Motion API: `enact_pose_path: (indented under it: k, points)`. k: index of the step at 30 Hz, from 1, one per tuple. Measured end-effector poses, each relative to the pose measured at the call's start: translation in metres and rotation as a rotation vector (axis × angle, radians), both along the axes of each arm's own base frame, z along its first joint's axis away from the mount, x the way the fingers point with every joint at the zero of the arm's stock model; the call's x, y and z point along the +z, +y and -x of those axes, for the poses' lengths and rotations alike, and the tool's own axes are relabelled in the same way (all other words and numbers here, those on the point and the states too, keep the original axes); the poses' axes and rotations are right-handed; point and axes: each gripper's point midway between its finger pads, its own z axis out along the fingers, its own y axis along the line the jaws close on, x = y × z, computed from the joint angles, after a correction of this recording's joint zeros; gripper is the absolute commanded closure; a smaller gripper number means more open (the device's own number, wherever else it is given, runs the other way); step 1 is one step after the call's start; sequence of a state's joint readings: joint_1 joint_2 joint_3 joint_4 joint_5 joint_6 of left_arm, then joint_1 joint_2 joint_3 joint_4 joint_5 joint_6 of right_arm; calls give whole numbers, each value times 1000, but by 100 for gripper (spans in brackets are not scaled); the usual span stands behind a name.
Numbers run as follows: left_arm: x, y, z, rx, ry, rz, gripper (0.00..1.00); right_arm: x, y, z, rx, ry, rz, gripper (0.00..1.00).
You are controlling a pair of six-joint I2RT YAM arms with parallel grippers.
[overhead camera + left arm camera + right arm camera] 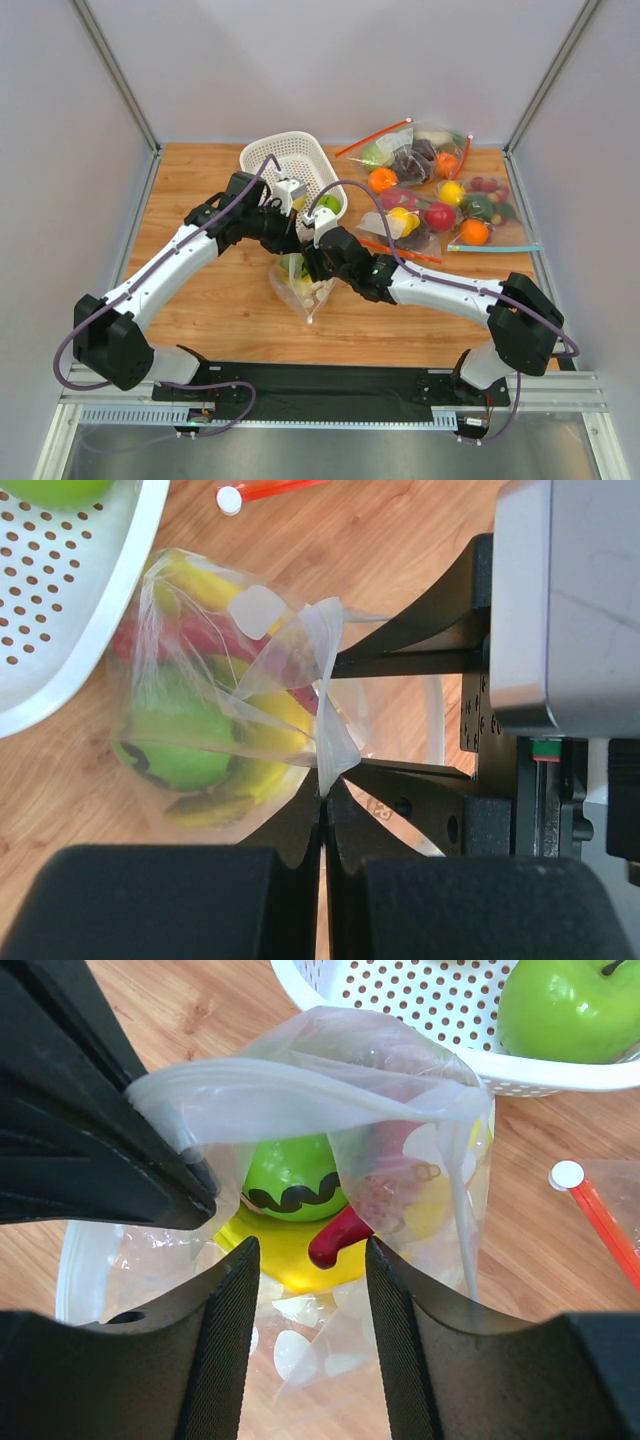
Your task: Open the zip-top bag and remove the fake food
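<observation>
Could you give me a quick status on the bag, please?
Left gripper shut on zip-top bag rim; right gripper open at the mouth. Bag mouth open, fake food inside. White basket alongside, holding a green apple.

Green apple (55, 488) cut by top edge, red zip strip (605, 1225) off right edge, zip-top bag (300, 292) half covered overhead.

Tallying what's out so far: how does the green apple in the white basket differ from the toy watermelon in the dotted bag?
The basket apple lies uncovered in the white basket; the toy watermelon sits inside the zip-top bag, behind its film. The basket apple shows plain skin and a dark stem; the toy watermelon bears a black wavy line. Both are glossy green.
</observation>
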State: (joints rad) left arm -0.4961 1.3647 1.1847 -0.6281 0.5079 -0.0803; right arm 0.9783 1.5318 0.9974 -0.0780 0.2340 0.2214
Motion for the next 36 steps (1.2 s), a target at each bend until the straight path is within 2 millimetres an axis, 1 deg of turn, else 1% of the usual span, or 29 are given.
enact_pose_path:
  k: [4, 12, 16, 20, 25, 27, 28, 30, 31, 33, 34, 36]
  points:
    - [0, -1, 1, -3, 1, 3, 100, 0, -2, -2, -6, -1, 0, 48]
    - [1, -1, 1, -6, 2, 5, 100, 0, -16, -22, -61, -1, 0, 45]
    - [1, -1, 1, -6, 1, 5, 100, -2, -15, -27, -68, 1, -1, 45]
    - [1, -1, 1, -6, 1, 5, 100, -12, -8, -31, -60, 18, 11, 45]
    - [0, 0, 0, 0, 0, 1, 100, -31, -6, -33, -60, 40, 41, 46]
    - [0, 0, 0, 2, -1, -1, 100, -36, -7, -34, -63, 44, 52, 53]
    - [0, 0, 0, 1, -1, 0, 100, -37, -7, -34, -65, 44, 56, 60]
    - [0, 0, 0, -1, 0, 1, 100, -37, -8, -35, -66, 41, 57, 66]
    - [0, -1, 0, -3, 0, 2, 100, -37, -8, -35, -68, 41, 57, 71]
    - [0, -1, 1, -4, 1, 4, 100, -37, -9, -36, -71, 39, 60, 78]
    - [1, -1, 1, -5, 2, 4, 100, -37, -9, -36, -70, 38, 60, 89]
    - [1, -1, 1, -6, 2, 5, 100, -37, -11, -37, -75, 39, 62, 99]
